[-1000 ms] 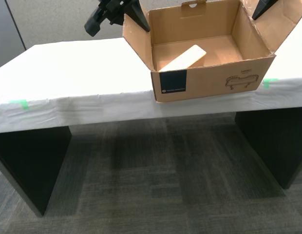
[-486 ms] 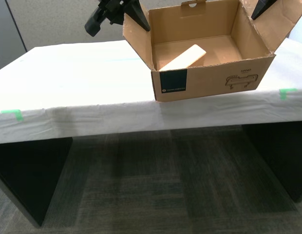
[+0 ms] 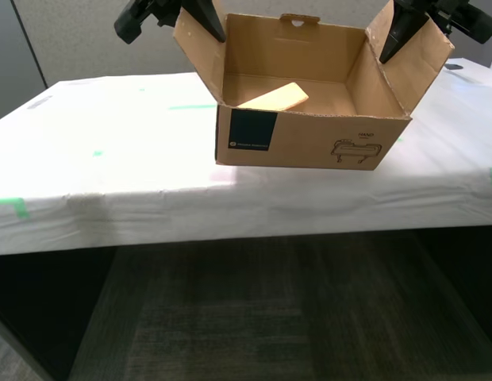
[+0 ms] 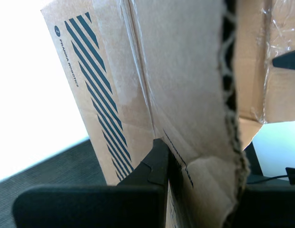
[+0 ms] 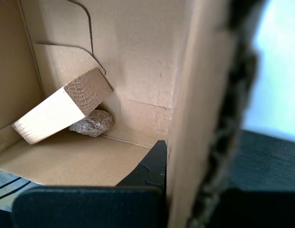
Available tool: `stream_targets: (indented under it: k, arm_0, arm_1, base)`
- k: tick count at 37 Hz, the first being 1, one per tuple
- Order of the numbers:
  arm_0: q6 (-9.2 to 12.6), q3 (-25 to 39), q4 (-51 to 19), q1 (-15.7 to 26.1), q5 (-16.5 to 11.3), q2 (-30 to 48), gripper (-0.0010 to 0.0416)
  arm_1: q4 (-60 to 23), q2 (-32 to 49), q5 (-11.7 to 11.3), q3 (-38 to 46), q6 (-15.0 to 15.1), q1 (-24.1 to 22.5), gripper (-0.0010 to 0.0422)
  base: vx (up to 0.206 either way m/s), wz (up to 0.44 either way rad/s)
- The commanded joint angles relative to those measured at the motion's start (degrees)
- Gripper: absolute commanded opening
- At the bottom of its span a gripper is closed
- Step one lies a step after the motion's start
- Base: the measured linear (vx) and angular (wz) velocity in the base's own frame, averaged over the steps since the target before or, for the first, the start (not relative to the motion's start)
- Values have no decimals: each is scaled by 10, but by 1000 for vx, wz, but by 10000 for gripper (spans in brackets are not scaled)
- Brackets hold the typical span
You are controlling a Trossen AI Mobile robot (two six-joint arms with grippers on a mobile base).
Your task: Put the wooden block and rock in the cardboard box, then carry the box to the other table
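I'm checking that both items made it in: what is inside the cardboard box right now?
The cardboard box holds the wooden block, tilted with one end propped on the rock. The block covers part of the rock, and the box floor around them is visible.

Corrugated cardboard box, smooth wooden block, rough rock

Grey-brown patterned carpet fills the lower frame. Light grey speckled partition wall runs across the top, with a darker grey panel at upper left. Dark support panel sits in shadow at lower left.
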Motion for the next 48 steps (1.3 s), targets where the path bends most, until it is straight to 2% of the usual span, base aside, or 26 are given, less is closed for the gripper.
stream_targets:
  k: [1,4,7,13,22,29,32,42,48]
  arm_0:
    - [-1,0,3,2,-23,0,-1]
    - [-3,0,5,2,-23,0,-1]
    - [-3,1,11,2,-23,0,-1]
    - [5,0,38,8,-24,3,-1]
    - [10,2,46,9,-33,20,-1]
    - [47,13,65,18,-40,20,-1]
    - [56,22,63,19,-41,29,-1]
    - [66,52,78,28,-42,58,-1]
    - [70,75,75,28,-42,87,-1]
  arm_1:
    - [7,-1,17,-22,6,0,-1]
    - [17,-1,8,-46,3,1,-1]
    - [43,-2,8,-63,-29,1,-1]
    - [88,0,7,-69,-59,6,-1]
    - [92,0,0,-68,-61,37,-1]
    - [92,0,-1,-67,-50,65,-1]
    - [92,0,-1,-67,-47,73,-1]
    - [101,0,-2,-67,-29,80,-1]
    - [120,9,-3,-61,-31,83,-1]
  base:
    - [140,55]
    - [143,37]
    - [146,13]
    - [149,12]
    - [152,7]
    - [143,1]
    - [141,-2]
    - [145,16]
    - [143,6]
